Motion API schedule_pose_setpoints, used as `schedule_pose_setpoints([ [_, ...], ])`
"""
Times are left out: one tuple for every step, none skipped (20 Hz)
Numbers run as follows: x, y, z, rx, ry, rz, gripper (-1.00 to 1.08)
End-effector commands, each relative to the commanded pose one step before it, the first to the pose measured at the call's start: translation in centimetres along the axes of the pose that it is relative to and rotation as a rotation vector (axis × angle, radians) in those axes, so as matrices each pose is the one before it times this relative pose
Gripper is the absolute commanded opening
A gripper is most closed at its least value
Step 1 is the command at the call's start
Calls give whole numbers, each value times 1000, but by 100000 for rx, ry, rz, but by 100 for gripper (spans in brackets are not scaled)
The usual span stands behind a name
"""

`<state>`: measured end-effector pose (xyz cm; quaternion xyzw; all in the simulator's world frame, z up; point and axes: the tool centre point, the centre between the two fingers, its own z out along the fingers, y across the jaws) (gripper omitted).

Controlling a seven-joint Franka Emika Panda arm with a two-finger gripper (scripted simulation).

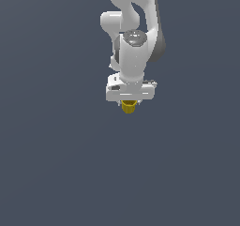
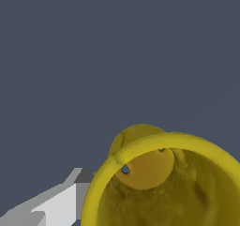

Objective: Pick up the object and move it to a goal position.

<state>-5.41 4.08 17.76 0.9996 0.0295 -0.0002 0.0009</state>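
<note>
Gripper (image 1: pixel 129 103): hangs below the white hand block of the Panda arm (image 1: pixel 136 47), pointing straight down in the exterior view. Fingers themselves are almost wholly hidden there; only the small yellow-gold cup (image 1: pixel 128 106) shows, poking out just under the middle of the hand block. The cup sits tight up against the underside of the hand, with flat grey-blue background all around it and no surface seen touching it from below. Reading: jaws are closed onto the cup, which is held in the air.

Wrist view: the cup (image 2: pixel 164 183) fills the near corner of the picture, seen from above through its open mouth. Thick rounded yellow rim, hollow interior with mottled gold walls, a rounder flat patch deeper inside. Two small dark spots near the inner rim; cannot tell what they are. One grey-and-white finger (image 2: pixel 61 204) shows beside the cup's outer wall, apparently touching it. The other finger is out of frame.

Background in both views: uniform dark slate.
</note>
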Motion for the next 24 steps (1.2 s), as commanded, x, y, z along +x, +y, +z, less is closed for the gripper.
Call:
schedule_pose_setpoints([
  [631,-1993,-2499,-42,74,50,-100],
  [272,-791,-960,0,0,0,-100],
  [271,-776,-940,0,0,0,-100],
  [268,-752,-908,0,0,0,-100],
  [260,-713,-860,0,0,0,-100],
  [248,-670,-806,0,0,0,-100],
  [240,-619,-746,65,-19,-14,-100],
  [223,-585,-701,0,0,0,-100],
  [213,-543,-649,0,0,0,-100],
  [204,-486,-598,68,-7,-6,-100],
  [192,-458,-545,0,0,0,-100],
  [180,-418,-496,0,0,0,-100],
  [165,-378,-448,0,0,0,-100],
  [150,-338,-400,0,0,0,-100],
  [136,-284,-355,68,-7,-9,-100],
  [120,-260,-307,0,0,0,-100],
  [106,-223,-263,0,0,0,-100],
  [92,-186,-219,0,0,0,-100],
  [80,-150,-177,0,0,0,-100],
  [68,-115,-135,0,0,0,-100],
  [56,-80,-94,0,0,0,-100],
  [44,-47,-55,0,0,0,-100],
  [31,-17,-20,0,0,0,-100],
  [12,-1,-1,0,0,0,-100],
])
